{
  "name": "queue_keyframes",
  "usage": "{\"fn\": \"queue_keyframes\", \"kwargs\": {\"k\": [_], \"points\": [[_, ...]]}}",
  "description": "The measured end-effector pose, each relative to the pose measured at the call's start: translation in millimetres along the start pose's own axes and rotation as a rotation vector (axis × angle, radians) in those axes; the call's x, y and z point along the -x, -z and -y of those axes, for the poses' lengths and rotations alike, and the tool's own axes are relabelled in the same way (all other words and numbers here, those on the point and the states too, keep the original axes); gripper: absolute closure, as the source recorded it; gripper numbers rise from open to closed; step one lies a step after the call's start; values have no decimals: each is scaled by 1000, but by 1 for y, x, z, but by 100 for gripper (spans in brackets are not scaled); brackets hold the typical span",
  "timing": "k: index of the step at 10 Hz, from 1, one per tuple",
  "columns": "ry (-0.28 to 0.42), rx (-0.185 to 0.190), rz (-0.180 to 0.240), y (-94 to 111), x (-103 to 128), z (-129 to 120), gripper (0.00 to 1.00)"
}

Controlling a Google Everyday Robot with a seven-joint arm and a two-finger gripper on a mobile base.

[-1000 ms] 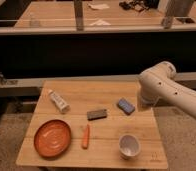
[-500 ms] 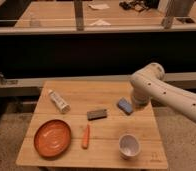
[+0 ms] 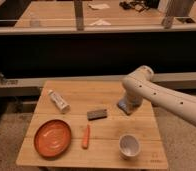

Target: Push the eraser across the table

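Since eraser (image 3: 97,114) lies left of gripper (image 3: 127,103), gripper sits above blue block (image 3: 122,107), likely lining up leftward push across table (image 3: 106,90); whether gripper shut or apart, cannot tell.

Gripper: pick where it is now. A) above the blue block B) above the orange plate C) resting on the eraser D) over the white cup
A: the gripper is above the blue block, with the eraser lying apart from it.
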Motion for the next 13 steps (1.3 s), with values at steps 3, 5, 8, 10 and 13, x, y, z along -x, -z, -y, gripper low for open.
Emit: {"fn": "queue_keyframes", "kwargs": {"k": [3, 5, 8, 10, 13], "points": [[44, 8, 7, -13, 22, 10, 98], [65, 16, 6, -17, 28, 12, 98], [114, 31, 11, -32, 45, 17, 98], [144, 37, 15, -38, 57, 22, 98], [188, 61, 16, -50, 69, 23, 98]]}}
